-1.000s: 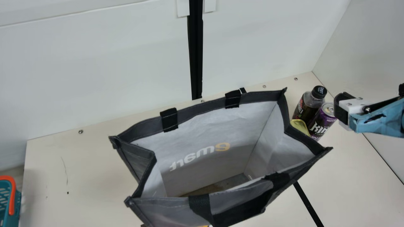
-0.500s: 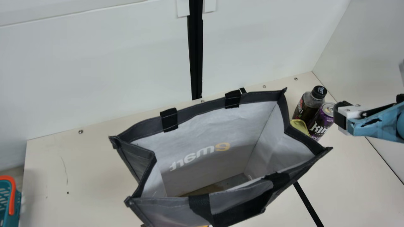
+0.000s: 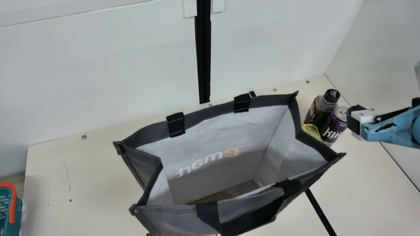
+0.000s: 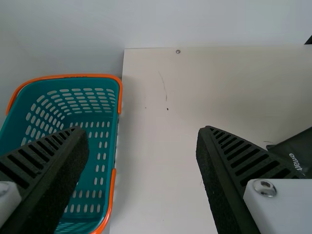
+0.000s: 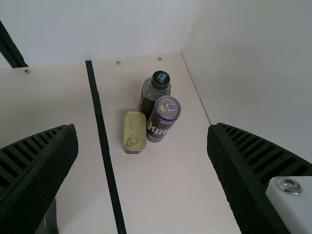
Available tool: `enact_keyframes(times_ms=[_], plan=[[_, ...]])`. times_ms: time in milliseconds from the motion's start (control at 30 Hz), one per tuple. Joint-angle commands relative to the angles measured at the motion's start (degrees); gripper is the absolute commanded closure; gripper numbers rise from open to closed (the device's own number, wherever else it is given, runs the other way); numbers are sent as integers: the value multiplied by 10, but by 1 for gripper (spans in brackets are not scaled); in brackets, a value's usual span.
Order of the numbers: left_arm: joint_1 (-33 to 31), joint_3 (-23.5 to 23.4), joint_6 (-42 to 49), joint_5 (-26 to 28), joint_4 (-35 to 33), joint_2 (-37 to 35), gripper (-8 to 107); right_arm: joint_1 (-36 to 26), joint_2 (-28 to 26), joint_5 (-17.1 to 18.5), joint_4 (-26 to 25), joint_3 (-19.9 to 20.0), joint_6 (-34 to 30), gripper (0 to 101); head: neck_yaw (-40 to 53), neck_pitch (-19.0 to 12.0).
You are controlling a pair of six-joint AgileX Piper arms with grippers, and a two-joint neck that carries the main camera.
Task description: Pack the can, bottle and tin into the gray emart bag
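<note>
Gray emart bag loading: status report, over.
Left black tool, right black tool: open, empty. Purple metal can, black-capped plastic bottle and gold rectangular tin outside the open gray fabric bag. In main view, bag's side partly hides tin.

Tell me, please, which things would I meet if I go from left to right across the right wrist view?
One of the jaws of the right gripper → black strip → tin → purple can → the gripper's other jaw.
</note>
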Motion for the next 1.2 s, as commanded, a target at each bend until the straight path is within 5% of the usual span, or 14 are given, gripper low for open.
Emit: enact_keyframes(times_ms=[0,600,1167], plan=[[0,0,0,0,0,0,9,0,0,0,0,0,0,10,-1,-13],[-5,-4,0,-2,3,4,9,0,0,0,0,0,0,10,-1,-13],[-58,-72,0,-12,25,56,9,0,0,0,0,0,0,10,-1,-13]])
